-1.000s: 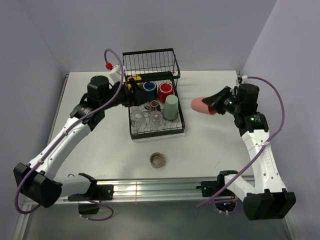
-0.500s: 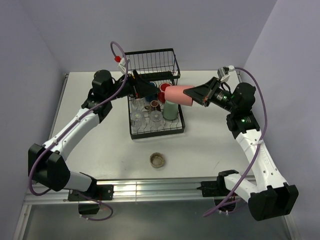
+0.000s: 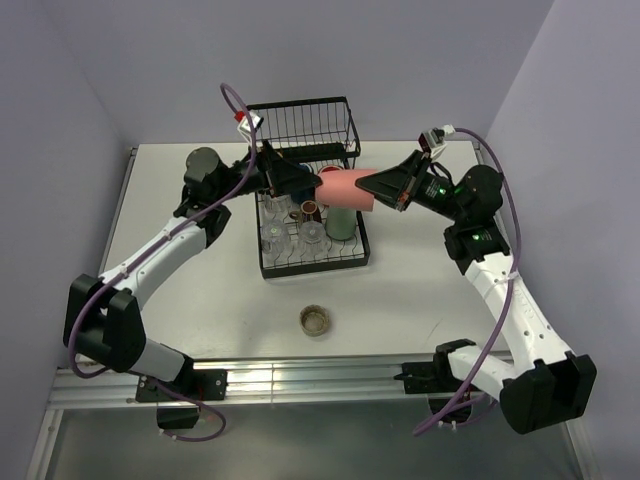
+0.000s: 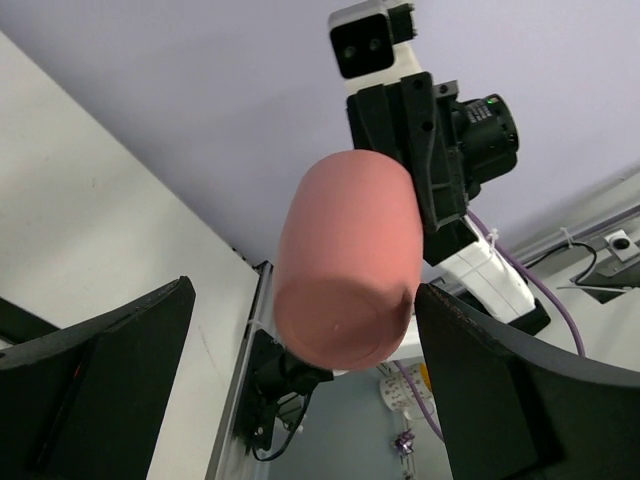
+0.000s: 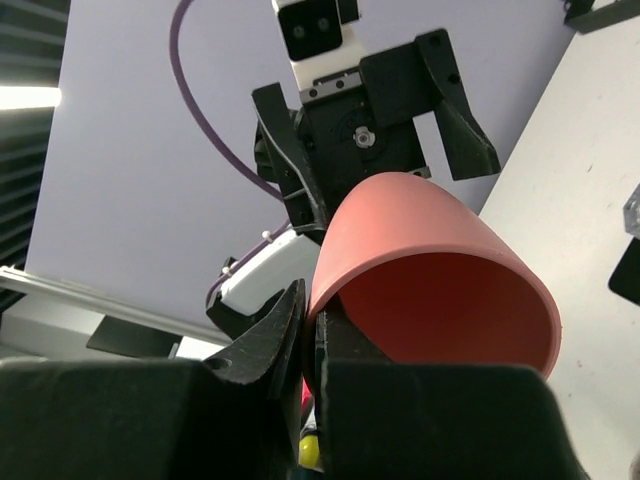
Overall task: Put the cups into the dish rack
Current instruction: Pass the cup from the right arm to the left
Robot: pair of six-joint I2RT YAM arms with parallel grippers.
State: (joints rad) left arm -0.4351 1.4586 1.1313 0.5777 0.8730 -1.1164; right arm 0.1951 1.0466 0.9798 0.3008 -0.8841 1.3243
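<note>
My right gripper (image 3: 380, 187) is shut on the rim of a pink tumbler (image 3: 346, 189), which it holds on its side above the black wire dish rack (image 3: 315, 267). In the right wrist view one finger sits inside the tumbler (image 5: 430, 240) and one outside, at the gripper (image 5: 312, 335). My left gripper (image 3: 303, 180) faces the tumbler's base with its jaws wide open. In the left wrist view the tumbler (image 4: 345, 265) pokes in between the fingers of that gripper (image 4: 303, 300), close to the right fingertip (image 4: 430, 310). The rack holds a green tumbler (image 3: 342, 222), clear glasses (image 3: 276, 236) and a brownish cup (image 3: 310, 210).
A low brownish glass (image 3: 316, 320) stands alone on the white table (image 3: 200, 290), in front of the rack. The rack's taller basket section (image 3: 300, 120) rises at the far end. Purple walls close in behind and on both sides.
The right arm has swung left, carrying the pink tumbler from the table's right side to above the rack. The left gripper rose, turned toward it and opened wider.
</note>
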